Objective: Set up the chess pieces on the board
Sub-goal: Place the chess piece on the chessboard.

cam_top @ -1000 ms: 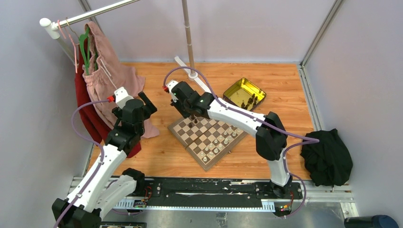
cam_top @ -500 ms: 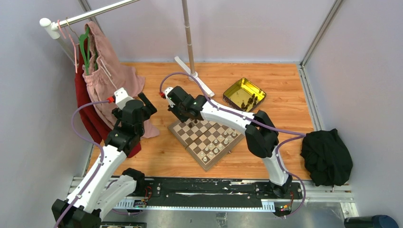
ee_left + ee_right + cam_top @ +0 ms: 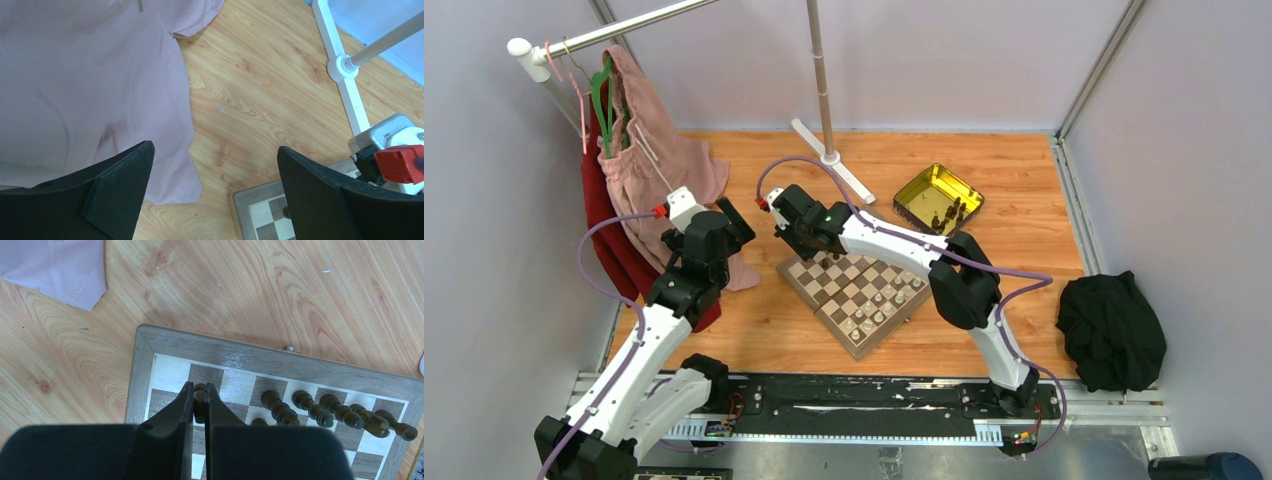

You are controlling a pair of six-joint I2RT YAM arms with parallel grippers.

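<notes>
Dark piece (image 3: 199, 401) by board (image 3: 141, 371) corner: only top shows, rest hidden between right gripper (image 3: 199, 386) fingers (image 3: 181, 407). Board's near part cut off by bottom edge of right wrist view. Pieces (image 3: 948, 215) in tin (image 3: 916, 183), tabletop's far right: too small to tell kinds.

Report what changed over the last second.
The right end effector, shut on a dark piece, came down over the board's left corner, its elbow following. Nothing was let go. The left end effector, board and tin stayed put.
</notes>
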